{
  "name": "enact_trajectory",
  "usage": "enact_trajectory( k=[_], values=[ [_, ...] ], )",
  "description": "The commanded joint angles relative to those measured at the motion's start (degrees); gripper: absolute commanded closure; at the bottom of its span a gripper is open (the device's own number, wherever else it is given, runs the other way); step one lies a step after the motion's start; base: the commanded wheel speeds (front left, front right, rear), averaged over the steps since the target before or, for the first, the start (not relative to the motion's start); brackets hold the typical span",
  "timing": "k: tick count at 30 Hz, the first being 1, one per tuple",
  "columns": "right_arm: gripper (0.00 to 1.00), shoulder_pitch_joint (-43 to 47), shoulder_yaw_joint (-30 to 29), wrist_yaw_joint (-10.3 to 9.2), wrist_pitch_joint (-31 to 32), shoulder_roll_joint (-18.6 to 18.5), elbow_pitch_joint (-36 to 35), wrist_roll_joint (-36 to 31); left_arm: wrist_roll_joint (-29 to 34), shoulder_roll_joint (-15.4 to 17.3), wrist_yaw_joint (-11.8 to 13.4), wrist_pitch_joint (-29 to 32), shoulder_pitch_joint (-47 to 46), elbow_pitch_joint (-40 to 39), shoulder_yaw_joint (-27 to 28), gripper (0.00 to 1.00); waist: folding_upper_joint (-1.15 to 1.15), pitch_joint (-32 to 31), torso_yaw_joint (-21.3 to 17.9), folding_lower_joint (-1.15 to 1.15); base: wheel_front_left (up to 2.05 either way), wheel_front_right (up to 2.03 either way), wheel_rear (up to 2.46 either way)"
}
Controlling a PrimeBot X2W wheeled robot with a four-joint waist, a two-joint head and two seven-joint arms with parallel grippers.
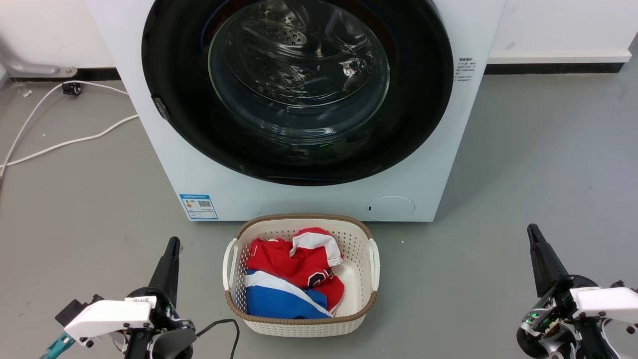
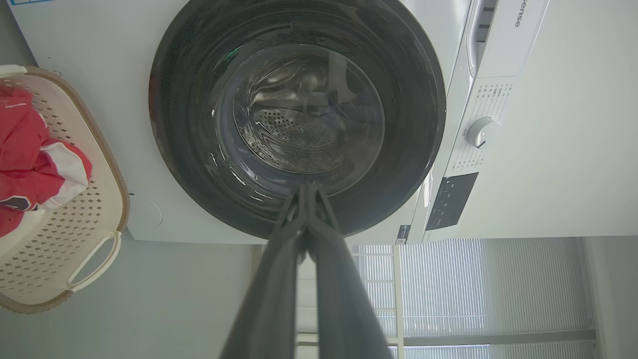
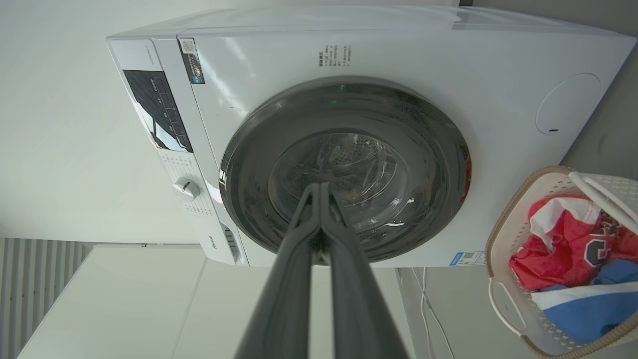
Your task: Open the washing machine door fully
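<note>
The left gripper (image 1: 173,243) hangs low at the near left and the right gripper (image 1: 532,230) at the near right, both above the floor (image 1: 523,164) and well apart from everything else. Each wrist view shows its own jaws pressed together to a point, holding nothing.

Between them, a little further on, stands the basket (image 1: 371,252) with red and blue clothes (image 1: 291,276), its far rim just short of the machine (image 1: 309,202).

Beyond it the door (image 1: 423,99) sits shut, its black rim flush with the white front and the drum showing through the glass.

The task looks unstarted: this is the approach step, with no contact made. A small grey catch (image 1: 160,107) shows on the rim's left edge, which is probably where the door is gripped, though the hinge side cannot be told for certain. The next move likely calls for the left gripper to rise and reach past the basket, part its jaws, hook that edge, then pull outward along the door's arc.
</note>
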Motion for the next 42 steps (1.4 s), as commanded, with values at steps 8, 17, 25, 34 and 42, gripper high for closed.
enact_trajectory(
  k=[8,17,25,34,42],
  values=[
    [1.0,-0.6,-0.2,0.17,0.3,0.2,0.1,-0.4,0.3,-0.1,-0.2,0.1,-0.5,0.0,0.2,1.0,0.0,0.0,0.0,0.0,0.0,0.0,0.0],
    [1.0,-0.6,-0.3,0.17,0.4,0.3,0.1,-0.6,0.3,-0.1,-0.2,0.2,-0.5,0.0,0.2,1.0,0.0,0.0,0.0,0.0,0.0,0.0,0.0],
    [1.0,-0.6,-0.4,0.17,0.5,0.4,0.1,-0.5,0.3,-0.1,-0.2,0.2,-0.5,0.0,0.3,1.0,0.0,0.0,0.0,0.0,0.0,0.0,0.0],
    [0.0,0.8,0.6,0.01,-1.3,0.3,-1.0,-1.0,0.2,-0.1,0.0,-1.4,-0.1,-0.4,-2.4,0.0,0.0,0.0,0.0,0.0,0.0,0.0,0.0],
    [0.0,1.3,2.1,0.02,-3.6,0.1,-2.3,-3.3,2.0,0.1,0.0,-3.9,-0.8,-1.6,-5.5,0.0,0.0,0.0,0.0,0.0,0.0,0.0,0.0]
  ],
)
